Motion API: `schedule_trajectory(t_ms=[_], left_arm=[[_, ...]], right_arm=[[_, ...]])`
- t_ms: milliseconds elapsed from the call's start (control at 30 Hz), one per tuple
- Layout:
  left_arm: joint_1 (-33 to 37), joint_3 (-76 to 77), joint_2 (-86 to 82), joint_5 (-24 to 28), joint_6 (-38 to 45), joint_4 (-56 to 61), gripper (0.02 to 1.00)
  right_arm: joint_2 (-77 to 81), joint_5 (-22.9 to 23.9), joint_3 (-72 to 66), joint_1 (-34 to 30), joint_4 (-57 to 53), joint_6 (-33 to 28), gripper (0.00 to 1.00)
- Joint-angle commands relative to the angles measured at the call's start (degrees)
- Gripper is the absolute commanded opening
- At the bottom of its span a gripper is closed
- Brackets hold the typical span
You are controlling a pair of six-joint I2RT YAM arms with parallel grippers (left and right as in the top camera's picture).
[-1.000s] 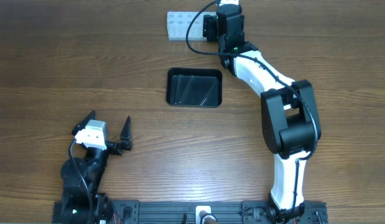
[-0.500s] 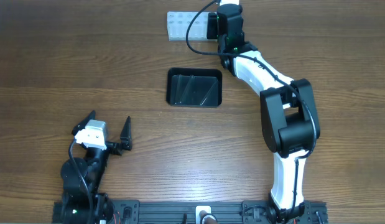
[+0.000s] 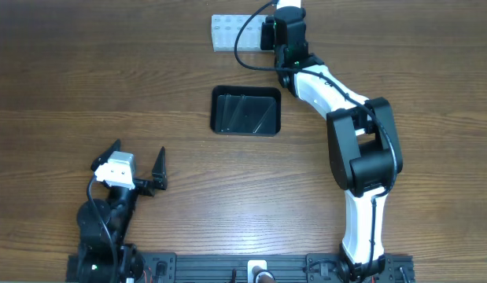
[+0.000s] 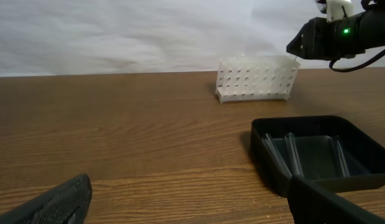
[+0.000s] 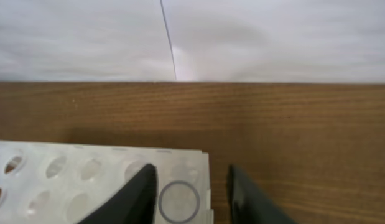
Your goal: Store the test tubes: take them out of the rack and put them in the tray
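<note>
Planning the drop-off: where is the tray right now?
In the top view the tray sits mid-table, apart from the rack and nearer the bases, just left of the right arm.

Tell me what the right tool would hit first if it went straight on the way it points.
Most likely the test tube standing in the corner hole of the rack: its rim sits between the open fingers of the right tool. Depth is unclear, so the fingers may touch the rack top too.

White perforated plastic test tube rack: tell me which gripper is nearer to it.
Right. The right gripper hangs over the end of the white plastic rack; the left gripper sits far off near its base, beyond the black rectangular tray.
</note>
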Motion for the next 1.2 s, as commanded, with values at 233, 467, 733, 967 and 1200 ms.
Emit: schedule_trajectory(t_ms=[233,467,733,967,1200], left_arm=[[-0.2,-0.3,-0.3,-0.3,-0.6,-0.1,0.998],[-0.2,-0.3,-0.3,-0.3,-0.6,-0.1,1.000],[-0.2,-0.3,-0.3,-0.3,-0.6,-0.1,0.998],[-0.2,-0.3,-0.3,-0.3,-0.6,-0.1,1.000],[-0.2,-0.3,-0.3,-0.3,-0.6,-0.1,1.000]], right_arm=[[0.8,-0.9,-0.1,-0.2,0.4,0.4,0.213],[0.8,-0.9,-0.1,-0.2,0.4,0.4,0.112],[0.8,-0.9,-0.1,-0.2,0.5,1.5,0.066],[-0.9,-0.9,0.1,0.3,0.4,1.4,0.051],[-9.4,1.6,0.1,1.8,0.2,-0.8,0.042]])
